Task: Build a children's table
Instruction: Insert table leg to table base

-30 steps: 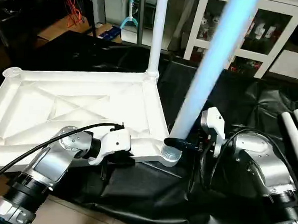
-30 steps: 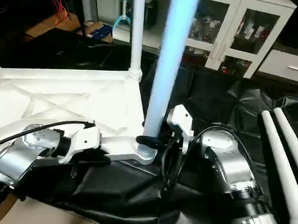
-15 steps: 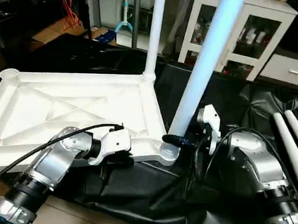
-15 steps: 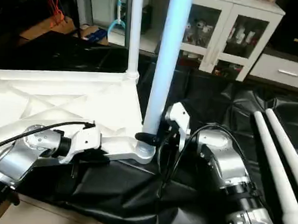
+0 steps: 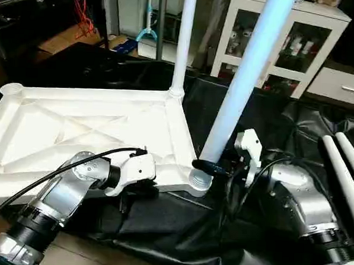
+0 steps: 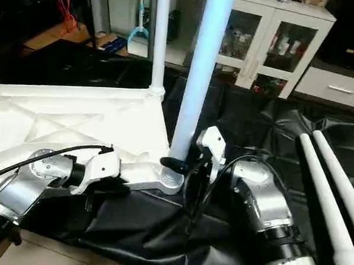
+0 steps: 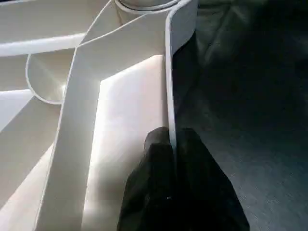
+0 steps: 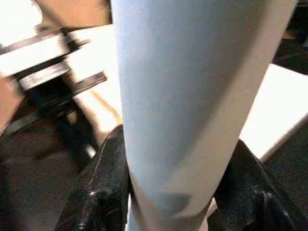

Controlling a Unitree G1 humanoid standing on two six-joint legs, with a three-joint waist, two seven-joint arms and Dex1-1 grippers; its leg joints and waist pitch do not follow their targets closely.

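Leg (image 5: 241,91) leaning in near corner socket (image 5: 199,181), cross-threading risk.
Right gripper (image 5: 214,168) clasps the leg's base; left gripper (image 7: 172,159) pinches the tabletop (image 5: 82,127) rim, which may slip under torque.

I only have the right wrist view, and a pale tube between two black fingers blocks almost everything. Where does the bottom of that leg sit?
Observer: The held leg stands in the near right corner socket of the table top, leaning a little.
Operator: Is the left gripper doing anything?
Observer: The left gripper is pinched on the top's near rim wall.
Operator: Any other legs fitted?
Observer: One fitted leg stands upright in the far right corner; two spare legs lie on the black sheet to the right.
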